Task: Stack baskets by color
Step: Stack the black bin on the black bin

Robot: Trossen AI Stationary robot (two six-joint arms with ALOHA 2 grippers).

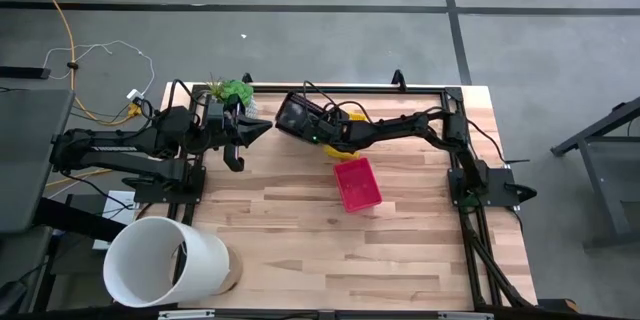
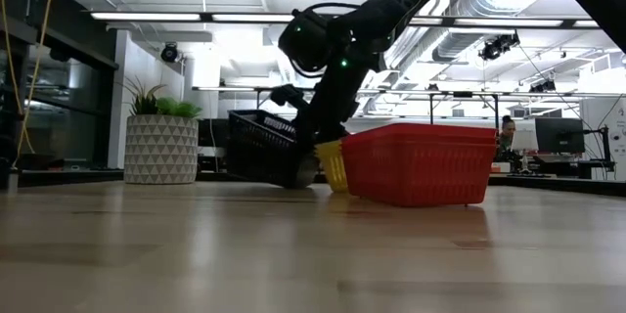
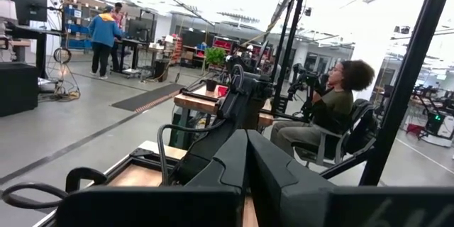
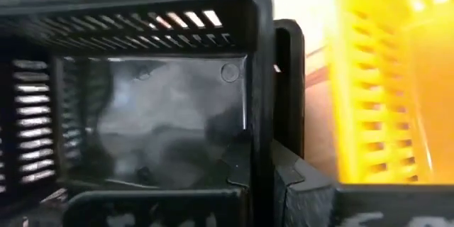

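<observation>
A black basket (image 1: 297, 117) sits tilted at the table's far middle, with my right gripper (image 1: 320, 133) shut on its side wall. Right beside it, under my right arm, a yellow basket (image 1: 345, 147) rests on the table; it also shows in the right wrist view as the yellow basket (image 4: 383, 85). A red basket (image 1: 357, 183) stands on its base nearer the middle, right beside the yellow one. My left gripper (image 1: 240, 132) hovers shut and holding nothing at the far left, near the plant. My right gripper pinches the black basket's side wall (image 4: 259, 71) at the rim, one finger inside the basket and one finger (image 4: 289, 78) outside. The fingers slant down from the table's right side. The black basket (image 2: 262, 147) is tilted, its lower edge (image 2: 296, 184) at the table.
A large white cylinder (image 1: 165, 260) lies at the near left corner. A small potted green plant (image 1: 232, 90) stands at the far edge by my left gripper. Bare wood lies across the near middle and right. People show in the room beyond the table.
</observation>
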